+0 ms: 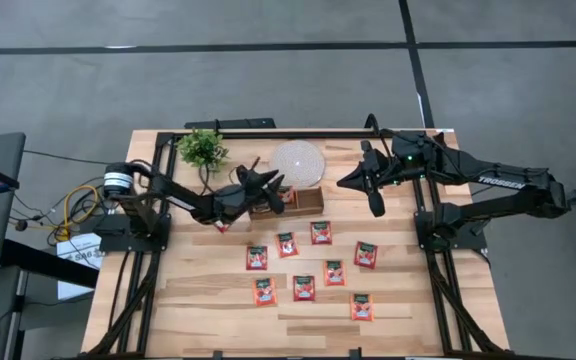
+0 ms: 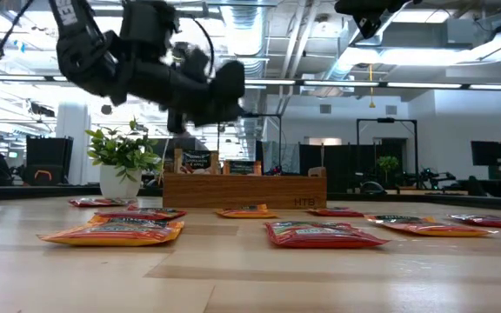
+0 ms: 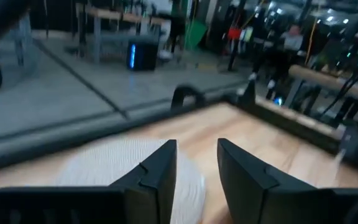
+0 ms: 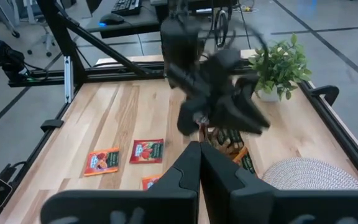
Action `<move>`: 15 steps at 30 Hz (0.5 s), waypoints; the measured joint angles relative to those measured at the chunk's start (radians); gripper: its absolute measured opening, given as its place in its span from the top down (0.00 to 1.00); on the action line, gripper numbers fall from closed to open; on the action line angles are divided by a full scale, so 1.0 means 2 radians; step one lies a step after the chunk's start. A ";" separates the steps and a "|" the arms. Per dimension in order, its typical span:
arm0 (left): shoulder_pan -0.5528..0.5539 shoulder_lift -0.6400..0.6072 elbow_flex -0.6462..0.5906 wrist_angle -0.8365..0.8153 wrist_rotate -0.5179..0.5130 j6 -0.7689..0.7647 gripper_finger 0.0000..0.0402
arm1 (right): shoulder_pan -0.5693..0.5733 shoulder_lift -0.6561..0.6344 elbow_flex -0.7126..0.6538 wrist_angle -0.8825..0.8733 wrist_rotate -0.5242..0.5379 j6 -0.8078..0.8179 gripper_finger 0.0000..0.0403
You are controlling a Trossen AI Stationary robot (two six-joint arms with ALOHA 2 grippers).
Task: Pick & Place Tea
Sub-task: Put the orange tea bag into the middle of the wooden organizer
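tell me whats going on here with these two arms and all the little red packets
A two-armed robot is sorting tea sachets into a wooden tray. The left gripper hangs over the tray with its fingers apart and nothing between them; some packets already stand in the tray. The right gripper waits off the table, right of the white disc, fingers shut. Nine red sachets lie flat on the table, and a potted plant stands at the back.

A potted plant (image 1: 203, 148), round white disc (image 1: 297, 163) and wooden tray (image 1: 308, 204) share the table's far side.
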 joint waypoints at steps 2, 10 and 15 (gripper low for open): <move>-0.007 -0.034 0.000 0.000 -0.002 0.022 0.73 | 0.000 0.000 0.000 0.000 0.000 0.000 1.00; -0.082 -0.188 0.000 -0.164 0.003 0.006 0.73 | 0.000 0.000 0.000 -0.030 0.000 0.000 1.00; -0.139 -0.257 0.001 -0.355 0.031 -0.106 0.73 | 0.000 0.000 0.000 -0.038 0.000 0.000 1.00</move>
